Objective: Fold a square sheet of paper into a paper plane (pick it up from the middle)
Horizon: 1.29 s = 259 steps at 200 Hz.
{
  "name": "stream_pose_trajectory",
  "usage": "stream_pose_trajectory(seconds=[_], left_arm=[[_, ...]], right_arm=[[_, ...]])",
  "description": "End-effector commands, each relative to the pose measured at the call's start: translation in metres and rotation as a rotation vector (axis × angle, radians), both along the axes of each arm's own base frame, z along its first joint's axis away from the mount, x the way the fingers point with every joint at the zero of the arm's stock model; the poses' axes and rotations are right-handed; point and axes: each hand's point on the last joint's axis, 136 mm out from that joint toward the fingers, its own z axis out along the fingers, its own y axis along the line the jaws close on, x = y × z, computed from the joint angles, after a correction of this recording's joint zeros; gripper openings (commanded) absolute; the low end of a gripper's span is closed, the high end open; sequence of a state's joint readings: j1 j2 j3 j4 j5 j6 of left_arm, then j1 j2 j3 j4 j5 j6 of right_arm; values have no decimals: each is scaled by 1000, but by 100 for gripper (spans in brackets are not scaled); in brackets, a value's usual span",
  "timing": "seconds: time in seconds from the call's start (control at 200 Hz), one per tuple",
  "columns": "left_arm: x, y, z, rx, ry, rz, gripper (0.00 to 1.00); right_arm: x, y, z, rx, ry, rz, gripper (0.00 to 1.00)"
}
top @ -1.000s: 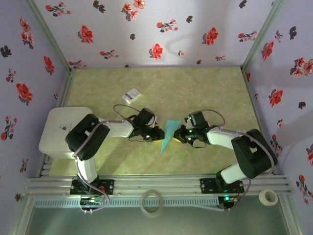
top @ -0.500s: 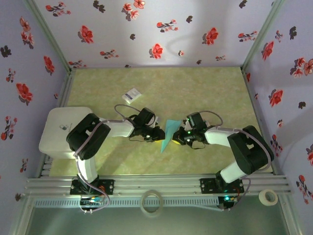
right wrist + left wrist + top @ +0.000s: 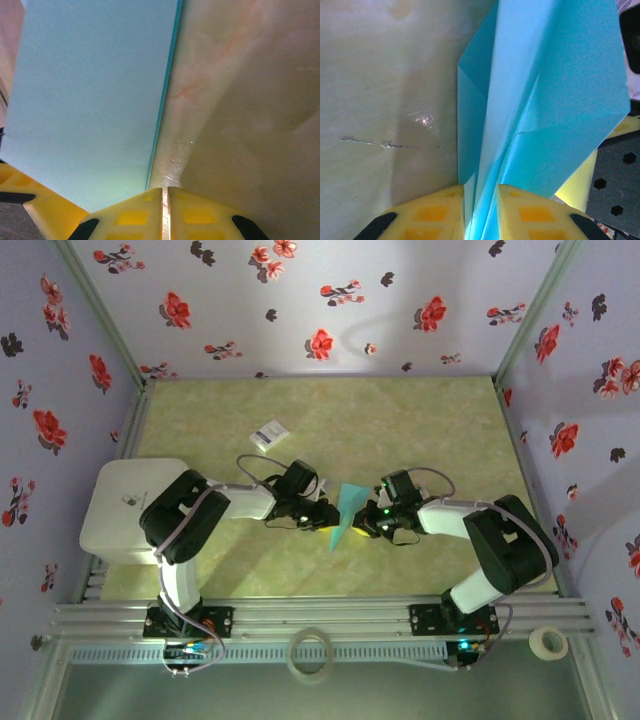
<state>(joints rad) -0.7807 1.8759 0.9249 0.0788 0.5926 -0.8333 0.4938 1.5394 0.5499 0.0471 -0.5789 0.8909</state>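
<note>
The left arm (image 3: 190,515) and right arm (image 3: 500,540) both bend low and reach inward, wrists almost facing each other. The left gripper (image 3: 481,187) pinches the paper plane (image 3: 545,100) between its yellow fingers; the right gripper (image 3: 165,189) has its fingers slightly apart

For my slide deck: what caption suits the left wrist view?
Yellow fingers of the left gripper pinch the folded teal paper plane, pale marbled table behind.

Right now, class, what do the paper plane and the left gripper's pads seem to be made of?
The paper plane: thin teal paper, slightly glossy, sharply creased. The left gripper's pads: probably yellow moulded plastic or rubber, matte, with recessed squares.
</note>
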Motion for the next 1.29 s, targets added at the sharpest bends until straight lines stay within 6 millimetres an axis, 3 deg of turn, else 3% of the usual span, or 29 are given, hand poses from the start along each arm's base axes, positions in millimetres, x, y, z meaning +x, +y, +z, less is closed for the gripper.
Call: stream_pose_trajectory(seconds=[0.0,0.275,0.535,0.895,1.29], left_arm=[[-1,-11,4,-35,12,-23,20],[-5,-17,6,-53,13,-52,17],[-7,-20,12,-35,-30,-68,5],[-2,3,31,116,-190,-26,0],[3,27,45,158,-274,63,0]], right_arm=[[1,2,-1,-12,-7,13,12],[0,2,-4,-15,0,13,13],[1,-2,1,-34,-25,-3,14],[6,-14,16,-68,-95,-55,16],[8,-23,28,-70,-164,-110,23]])
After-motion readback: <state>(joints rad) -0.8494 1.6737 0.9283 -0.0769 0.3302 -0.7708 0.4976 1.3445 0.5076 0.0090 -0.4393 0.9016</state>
